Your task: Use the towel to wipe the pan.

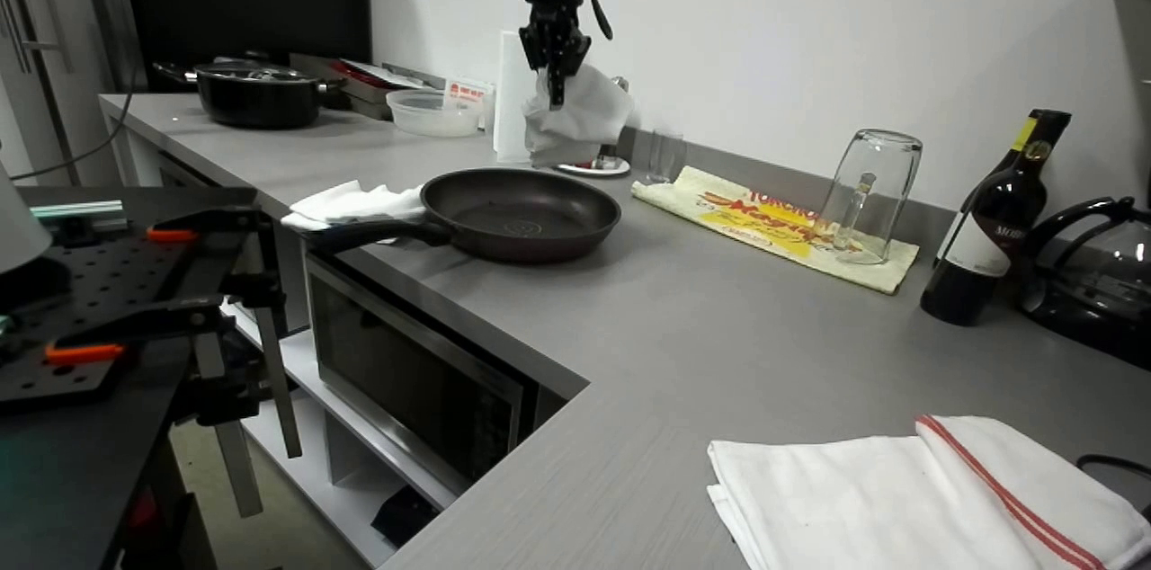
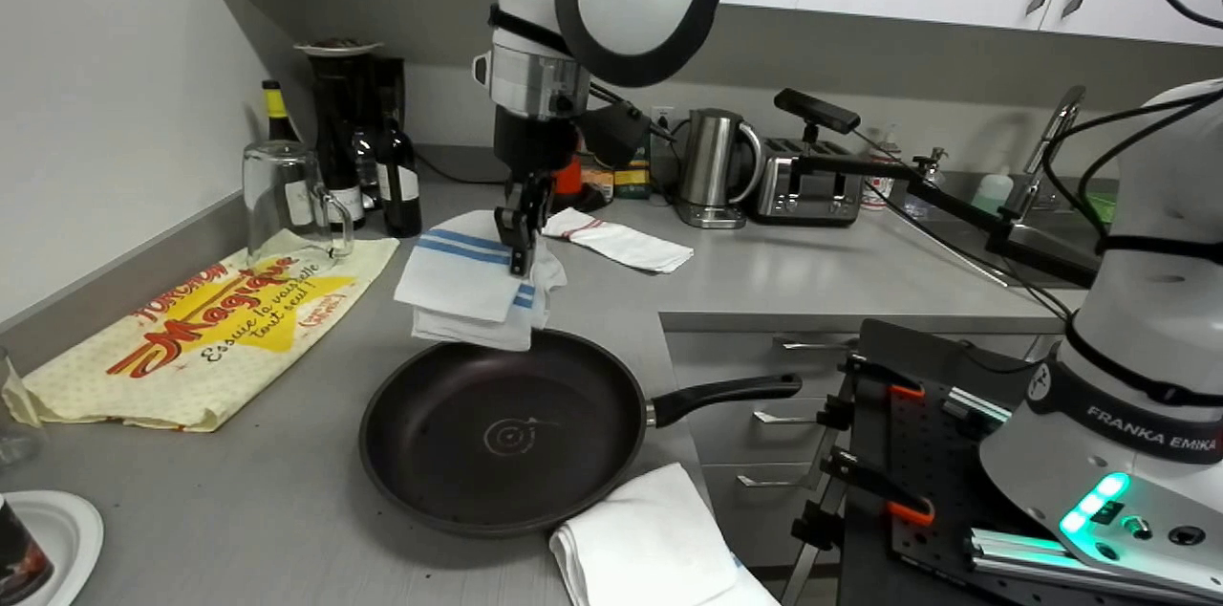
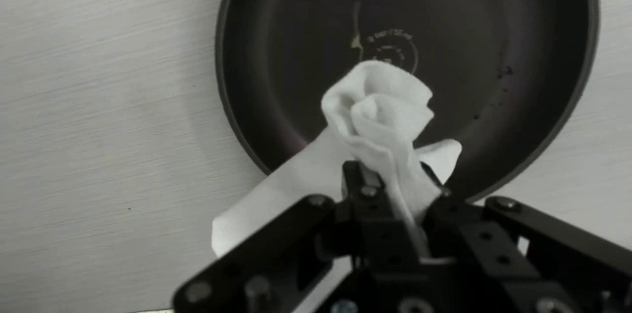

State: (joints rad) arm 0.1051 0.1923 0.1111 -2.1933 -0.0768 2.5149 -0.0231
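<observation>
One pan [image 2: 497, 458], one held towel [image 2: 461, 286], one red-striped towel [image 1: 908, 503], one pan-side towel [image 2: 650, 544], one yellow towel [image 2: 239, 338]. Gripper [image 3: 393, 175] points down; jaws nearly together, pinching held towel.

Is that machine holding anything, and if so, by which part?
Yes, a blue-striped white towel, pinched between the jaws at a bunched-up fold, with loose cloth hanging below.

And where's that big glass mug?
In an exterior view, toward the right, the glass mug stands on the right end of the yellow cloth, just left of the wine bottle.
</observation>
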